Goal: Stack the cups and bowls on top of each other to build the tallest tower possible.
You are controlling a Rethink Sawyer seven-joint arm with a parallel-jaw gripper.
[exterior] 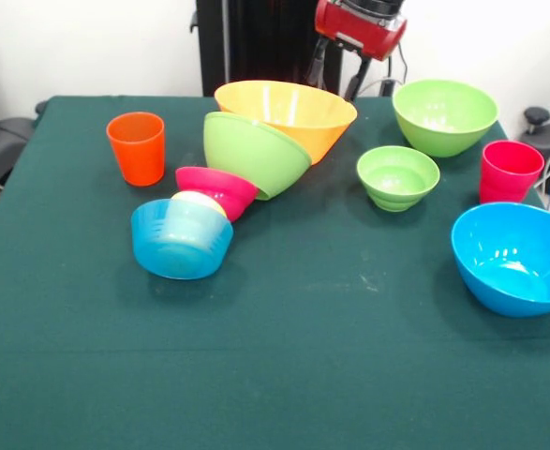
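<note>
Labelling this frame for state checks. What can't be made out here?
- Gripper: front view, the top edge cuts the arm off, but the jaws show open.
- Yellow cup: mostly hidden between the small blue bowl and small red bowl; only a pale patch shows.
- Big blue bowl: right edge crops it.
- Tipped big green bowl: its contact with the wide orange bowl is unclear.

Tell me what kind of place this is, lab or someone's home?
Most likely a robot lab or test cell, not a home. A red robot arm on a black pedestal stands behind a green-clothed table laid out with plastic bowls and cups against a bare white wall.
</note>
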